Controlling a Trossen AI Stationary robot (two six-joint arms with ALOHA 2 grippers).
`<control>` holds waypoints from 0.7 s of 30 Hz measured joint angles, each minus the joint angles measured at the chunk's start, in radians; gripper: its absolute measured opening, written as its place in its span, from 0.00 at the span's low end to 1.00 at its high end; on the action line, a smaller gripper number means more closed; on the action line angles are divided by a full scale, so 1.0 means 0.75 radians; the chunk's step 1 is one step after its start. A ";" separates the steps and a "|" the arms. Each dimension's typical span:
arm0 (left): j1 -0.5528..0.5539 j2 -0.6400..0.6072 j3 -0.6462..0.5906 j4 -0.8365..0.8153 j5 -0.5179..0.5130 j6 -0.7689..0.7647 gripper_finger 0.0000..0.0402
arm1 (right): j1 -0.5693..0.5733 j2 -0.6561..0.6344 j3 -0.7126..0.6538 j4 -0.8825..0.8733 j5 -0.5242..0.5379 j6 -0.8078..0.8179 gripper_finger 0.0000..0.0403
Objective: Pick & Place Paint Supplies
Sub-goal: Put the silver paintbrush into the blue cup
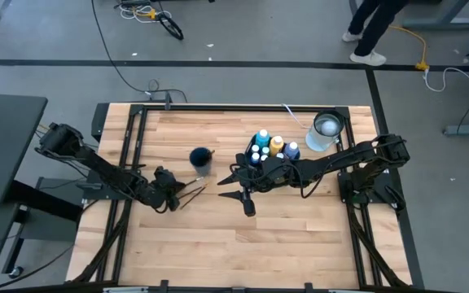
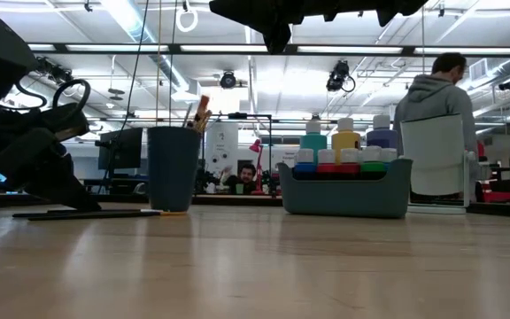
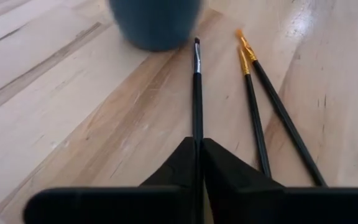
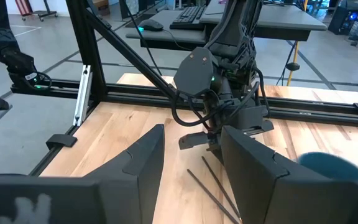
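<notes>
Grey floor (image 1: 243, 41) with loose cables (image 1: 149, 12); ceiling strip lights (image 2: 140, 22); dark desk (image 4: 260, 15); person (image 2: 436, 97) seated beyond wooden table (image 1: 218, 236).

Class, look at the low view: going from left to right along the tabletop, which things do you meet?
Left gripper shut on a paintbrush → dark blue cup holding brushes → grey bin of paint bottles → white container.

brushes (image 3: 257, 106) lie on the table (image 1: 218, 236) beside the cup (image 1: 201, 159).
</notes>
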 joint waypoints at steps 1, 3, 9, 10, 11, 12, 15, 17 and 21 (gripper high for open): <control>0.000 0.000 0.000 0.000 -0.002 0.000 0.05 | 0.000 0.000 0.000 0.000 0.000 0.000 0.40; -0.001 0.000 0.000 0.001 0.000 -0.001 0.03 | 0.000 0.000 0.000 0.000 0.000 0.000 0.40; -0.001 -0.011 -0.003 0.045 0.013 0.024 0.05 | 0.000 0.000 0.000 0.000 0.000 0.000 0.40; -0.001 -0.018 -0.003 0.057 0.019 0.042 0.05 | 0.000 0.000 0.000 0.000 0.000 0.000 0.40; -0.001 -0.025 -0.004 0.067 0.029 0.056 0.05 | 0.000 0.000 0.000 0.000 0.000 0.000 0.40; -0.001 -0.033 -0.005 0.076 0.047 0.073 0.04 | 0.000 0.000 0.000 0.000 0.000 0.000 0.40; -0.003 -0.056 -0.003 0.102 0.086 0.090 0.01 | 0.000 0.000 0.000 0.000 0.000 0.000 0.40; -0.003 -0.070 -0.004 0.100 0.083 0.092 0.01 | 0.000 0.000 0.000 0.000 0.000 0.000 0.40; -0.003 -0.071 -0.005 0.138 0.072 0.114 0.01 | 0.000 0.000 0.000 0.000 0.000 0.000 0.40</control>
